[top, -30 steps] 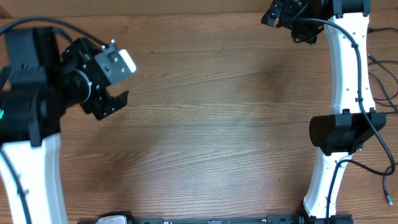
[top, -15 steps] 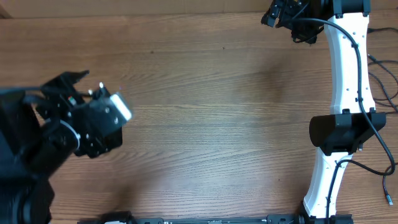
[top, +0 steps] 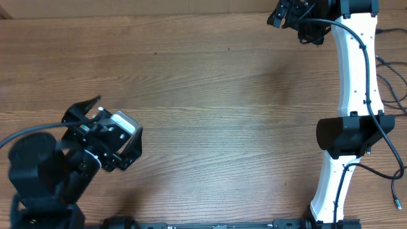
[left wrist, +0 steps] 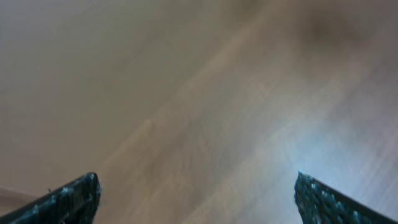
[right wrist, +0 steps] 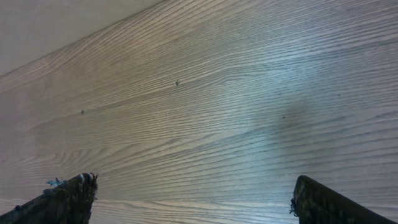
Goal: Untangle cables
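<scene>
Up close from the left wrist: the left gripper (left wrist: pixel 199 202) as two dark ribbed fingertips (left wrist: pixel 68 200) poking in at the bottom corners. Spread wide, nothing pinched between them, only blurred brown wood behind. From overhead, the same left gripper (top: pixel 119 114) low on the left part of the table (top: pixel 216 89), tilted, fingers aimed up and to the right toward the table's middle. Behind it a bulky black wrist (top: pixel 76 165), then the left arm (top: pixel 41 172) folded back toward the bottom left corner, with a thick dark wire (top: pixel 32 131) arching in from the left edge.

From the right wrist: the right gripper (right wrist: pixel 196 202), again with dark fingertips (right wrist: pixel 65 198) at the two bottom corners. Held far apart, gripping nothing, with sharp wood grain and a few tiny dark specks (right wrist: pixel 177 82) beyond. From overhead, the right gripper (top: pixel 284 14) at the very top edge, partly cut off, pointing left. White right arm (top: pixel 356 70) stretched almost straight along the right side, from the bottom edge through a black elbow joint (top: pixel 346 137) to the top.

Lastly, the cables (top: pixel 395 191): thin black strands at the far right edge of the table, outside the right arm, well apart from both grippers. One strand ending in a small plug (top: pixel 395 205) near the bottom right corner, others higher up running out of frame. Looped together or separate: cannot tell.
</scene>
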You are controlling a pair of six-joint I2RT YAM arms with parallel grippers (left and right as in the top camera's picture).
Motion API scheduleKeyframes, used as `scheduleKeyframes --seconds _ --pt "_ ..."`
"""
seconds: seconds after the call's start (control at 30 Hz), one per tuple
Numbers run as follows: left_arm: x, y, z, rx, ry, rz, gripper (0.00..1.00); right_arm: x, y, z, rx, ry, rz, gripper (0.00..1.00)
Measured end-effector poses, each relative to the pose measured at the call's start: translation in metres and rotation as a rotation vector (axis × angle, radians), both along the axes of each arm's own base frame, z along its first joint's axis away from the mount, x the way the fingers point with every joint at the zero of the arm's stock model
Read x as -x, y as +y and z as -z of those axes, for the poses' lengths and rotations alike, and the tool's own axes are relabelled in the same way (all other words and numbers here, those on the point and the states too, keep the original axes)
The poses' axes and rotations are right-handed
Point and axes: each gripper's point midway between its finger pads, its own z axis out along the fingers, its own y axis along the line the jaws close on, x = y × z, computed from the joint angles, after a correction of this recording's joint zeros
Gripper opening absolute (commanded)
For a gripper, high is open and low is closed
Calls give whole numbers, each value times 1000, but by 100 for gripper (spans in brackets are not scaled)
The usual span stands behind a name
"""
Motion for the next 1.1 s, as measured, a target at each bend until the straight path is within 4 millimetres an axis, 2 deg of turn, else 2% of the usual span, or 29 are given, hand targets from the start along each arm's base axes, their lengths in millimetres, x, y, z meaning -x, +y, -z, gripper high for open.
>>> scheduleKeyframes --seconds 0.2,0.5,0.6,0.83,1.0,1.1 --pt "-8 -1 24 237 -137 -76 100 0 0 0 0 0 0 100" --pt "12 -2 54 494 -430 -62 100 0 0 0 0 1 0 100" --pt "11 0 76 574 -461 -68 100 0 0 0 0 0 0 100" --pt "-8 15 131 751 -406 -178 100 0 0 0 0 0 0 100" --pt "-15 28 159 817 -313 -306 100 0 0 0 0 0 1 100" --pt "-17 37 203 838 -155 -439 100 0 0 0 1 0 0 100"
